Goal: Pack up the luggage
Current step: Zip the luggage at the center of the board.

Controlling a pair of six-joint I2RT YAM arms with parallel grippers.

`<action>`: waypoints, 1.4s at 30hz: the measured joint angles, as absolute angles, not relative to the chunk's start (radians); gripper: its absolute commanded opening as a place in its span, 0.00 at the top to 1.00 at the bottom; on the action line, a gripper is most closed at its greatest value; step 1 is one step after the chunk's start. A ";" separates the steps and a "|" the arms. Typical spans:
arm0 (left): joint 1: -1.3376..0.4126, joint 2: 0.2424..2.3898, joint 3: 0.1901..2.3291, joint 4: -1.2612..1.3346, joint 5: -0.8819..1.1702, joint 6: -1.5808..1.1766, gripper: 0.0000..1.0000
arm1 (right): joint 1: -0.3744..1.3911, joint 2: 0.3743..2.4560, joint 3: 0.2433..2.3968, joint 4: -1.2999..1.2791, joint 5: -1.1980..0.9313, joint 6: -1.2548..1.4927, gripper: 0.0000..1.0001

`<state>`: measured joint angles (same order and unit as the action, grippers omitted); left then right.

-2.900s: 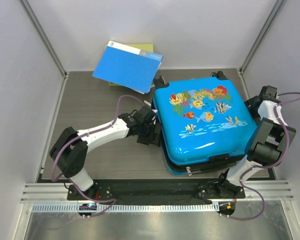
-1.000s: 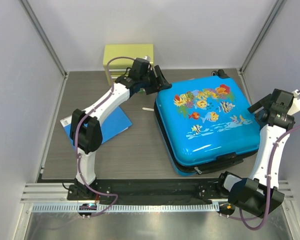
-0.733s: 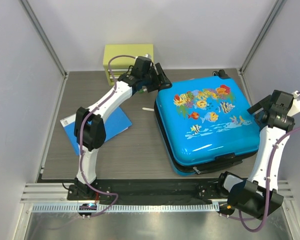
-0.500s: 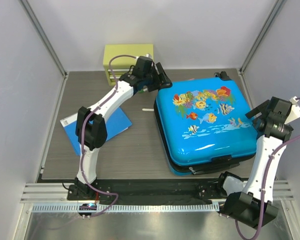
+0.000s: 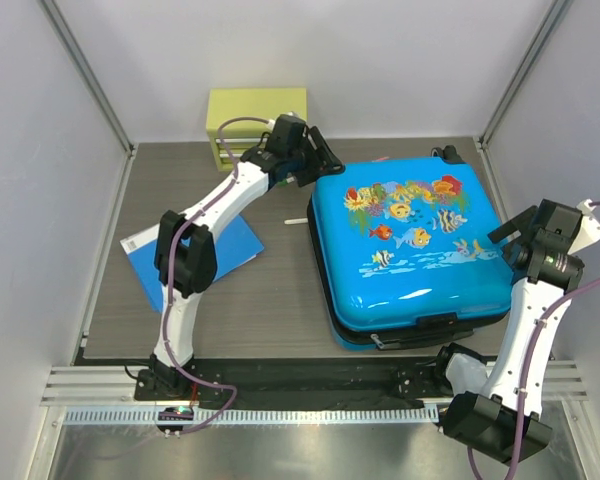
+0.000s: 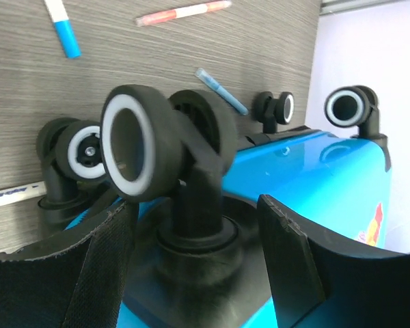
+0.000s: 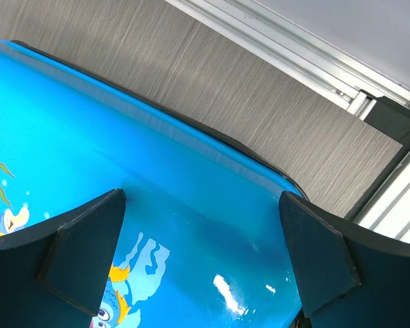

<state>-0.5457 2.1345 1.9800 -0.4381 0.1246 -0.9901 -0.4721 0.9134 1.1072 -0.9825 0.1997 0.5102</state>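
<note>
**Suitcase lies shut on the table with open jaws at two of its edges**

The large bright-blue hard-shell suitcase with the fish-and-coral print (image 5: 410,250) lies flat on the right half of the dark grey wood-grain table (image 5: 270,290). Its printed lid is turned upward, and a dark seam is seen along the near edge.

The left gripper (image 5: 315,160) is held at the suitcase's far left corner. In the left wrist view its jaws (image 6: 195,205) are spread on either side of the stem of a black wheel with a white rim (image 6: 133,150), and a gap is seen at each finger. The right gripper (image 5: 508,235) is poised at the suitcase's right edge. Its jaws (image 7: 201,199) are fully spread over the glossy shell, and nothing is gripped.

Compared with a second ago, the suitcase is turned more squarely to the table's near edge, and the right gripper is drawn nearer to the front. The left gripper is placed much as before.

A small yellow-green drawer box (image 5: 257,115) stands at the back, behind the left gripper. A flat plain blue folder (image 5: 195,255) lies at the left, partly under the left arm. A thin white stick (image 5: 296,221) lies just beside the suitcase's left side. Behind the wheels, a blue-and-white marker (image 6: 63,27), a pink-and-white pen (image 6: 183,11) and a blue-tipped pen (image 6: 221,91) are seen on the table.
</note>
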 measured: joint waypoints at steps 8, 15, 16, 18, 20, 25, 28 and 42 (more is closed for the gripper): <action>-0.535 2.179 2.014 -0.439 0.168 -1.033 0.88 | -0.471 0.916 1.113 -0.999 0.196 0.518 0.00; -0.528 2.131 1.924 -0.356 0.184 -1.007 1.00 | -0.471 0.934 1.108 -0.988 0.194 0.523 0.01; -0.527 2.116 1.898 -0.340 0.182 -1.009 1.00 | -0.471 0.941 1.111 -0.986 0.191 0.525 0.01; -0.519 2.067 1.823 -0.316 0.178 -1.022 1.00 | -0.471 0.976 1.126 -0.975 0.176 0.529 0.02; -0.509 2.010 1.748 -0.310 0.174 -1.033 1.00 | -0.467 1.026 1.147 -0.952 0.148 0.535 0.03; -0.491 1.881 1.597 -0.320 0.147 -1.045 1.00 | -0.413 1.209 1.214 -0.867 0.131 0.548 0.03; -0.480 1.805 1.507 -0.319 0.121 -1.054 1.00 | -0.344 1.328 1.258 -0.839 0.155 0.557 0.03; -0.399 1.697 1.431 -0.394 0.138 -1.066 1.00 | -0.141 1.641 1.680 -0.973 0.217 0.510 0.00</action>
